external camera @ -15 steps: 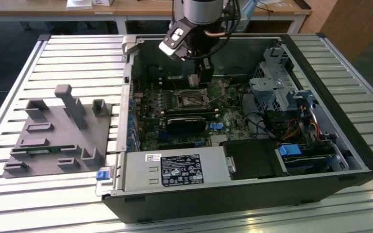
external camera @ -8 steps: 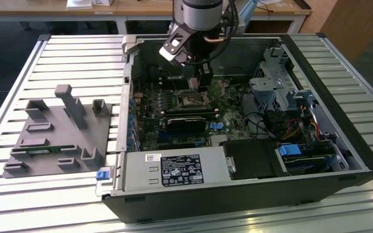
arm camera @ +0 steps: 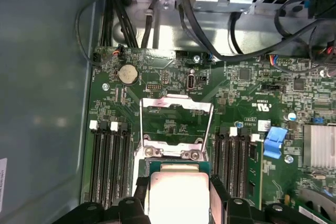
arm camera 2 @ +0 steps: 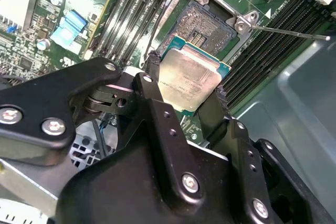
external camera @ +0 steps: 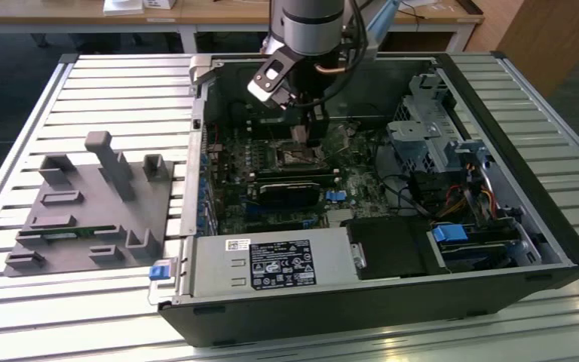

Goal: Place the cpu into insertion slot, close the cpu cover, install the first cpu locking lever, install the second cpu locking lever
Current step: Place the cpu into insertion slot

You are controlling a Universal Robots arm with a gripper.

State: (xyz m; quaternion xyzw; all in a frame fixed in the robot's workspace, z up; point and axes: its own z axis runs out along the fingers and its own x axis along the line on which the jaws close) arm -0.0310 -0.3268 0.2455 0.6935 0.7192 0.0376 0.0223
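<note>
Over the motherboard point(external camera: 231, 197), in the exterior view, the gripper point(external camera: 315, 142) hangs low. In the second wrist view its fingers point(arm camera 2: 151, 72) clamp the cpu point(arm camera 2: 191, 77), unseated above the bare insertion slot point(arm camera 2: 207, 27). In the first wrist view the cpu cover point(arm camera: 176, 104) stands open. Placement is the step in hand; seating likely needs the chip squared.

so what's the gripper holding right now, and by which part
The small flat square silvery-beige cpu, clamped at two opposite edges between the black gripper fingers.
</note>
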